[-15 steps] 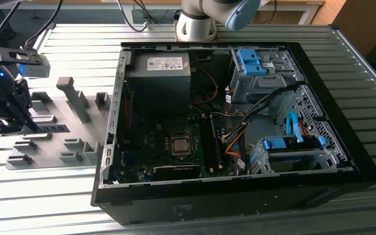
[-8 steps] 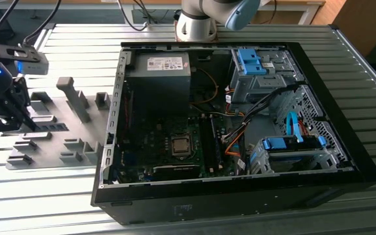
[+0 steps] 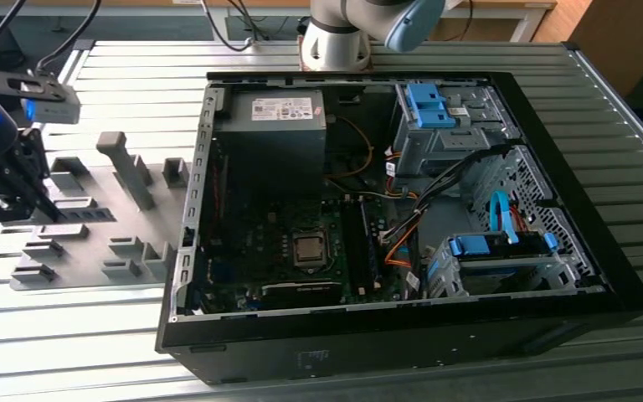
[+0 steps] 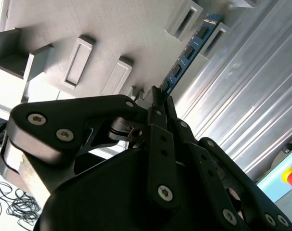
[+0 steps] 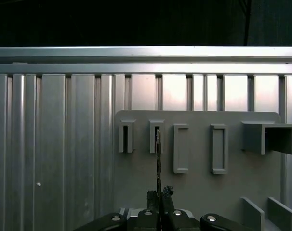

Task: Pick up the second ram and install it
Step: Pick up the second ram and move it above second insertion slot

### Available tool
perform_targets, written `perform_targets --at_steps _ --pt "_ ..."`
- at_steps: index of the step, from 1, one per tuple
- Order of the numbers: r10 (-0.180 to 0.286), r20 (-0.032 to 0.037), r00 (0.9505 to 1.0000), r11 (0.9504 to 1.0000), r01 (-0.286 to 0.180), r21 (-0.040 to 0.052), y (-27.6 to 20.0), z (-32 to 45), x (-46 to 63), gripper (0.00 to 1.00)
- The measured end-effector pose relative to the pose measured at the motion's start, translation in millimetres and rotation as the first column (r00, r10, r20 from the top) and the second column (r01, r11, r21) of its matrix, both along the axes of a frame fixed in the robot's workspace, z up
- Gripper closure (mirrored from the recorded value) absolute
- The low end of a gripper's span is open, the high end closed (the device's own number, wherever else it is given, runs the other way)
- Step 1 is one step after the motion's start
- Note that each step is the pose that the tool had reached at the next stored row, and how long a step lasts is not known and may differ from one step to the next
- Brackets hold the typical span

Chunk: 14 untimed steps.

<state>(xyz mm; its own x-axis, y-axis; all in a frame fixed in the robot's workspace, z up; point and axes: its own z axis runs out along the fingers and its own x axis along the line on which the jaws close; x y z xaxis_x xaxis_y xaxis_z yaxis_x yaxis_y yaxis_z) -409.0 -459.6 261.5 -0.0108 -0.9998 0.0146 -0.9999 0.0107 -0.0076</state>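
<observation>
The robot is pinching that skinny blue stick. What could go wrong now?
1. The fingers grip the second ram at just one end, so the long stick might tilt or slip out.
2. Its far end sits close to a gray holder, so it might snag there if moved sideways.
3. Inside the computer case, orange cables lie right beside the black slots, and the stick might bump them.

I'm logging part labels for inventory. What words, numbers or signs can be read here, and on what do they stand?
On the power supply, a white label: print too small to read.
On the case front, a pale mark: too small to read.
On the second ram, held in the gripper: no print I can read.
</observation>
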Motion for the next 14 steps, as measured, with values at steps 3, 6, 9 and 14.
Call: perform_targets --at_steps 3,6,9,14 --pt "0.0 0.0 1.0 1.0 0.0 0.0 0.0 2.4 0.0 0.86" --pt "0.0 0.0001 1.0 1.0 0.0 0.0001 0.0 4.7 0.0 0.86" --pt "0.0 -0.0001 1.0 1.0 0.0 0.0 0.0 7.3 0.0 0.86" --pt "0.0 0.0 1.0 1.0 0.0 0.0 0.0 11.8 0.0 0.86"
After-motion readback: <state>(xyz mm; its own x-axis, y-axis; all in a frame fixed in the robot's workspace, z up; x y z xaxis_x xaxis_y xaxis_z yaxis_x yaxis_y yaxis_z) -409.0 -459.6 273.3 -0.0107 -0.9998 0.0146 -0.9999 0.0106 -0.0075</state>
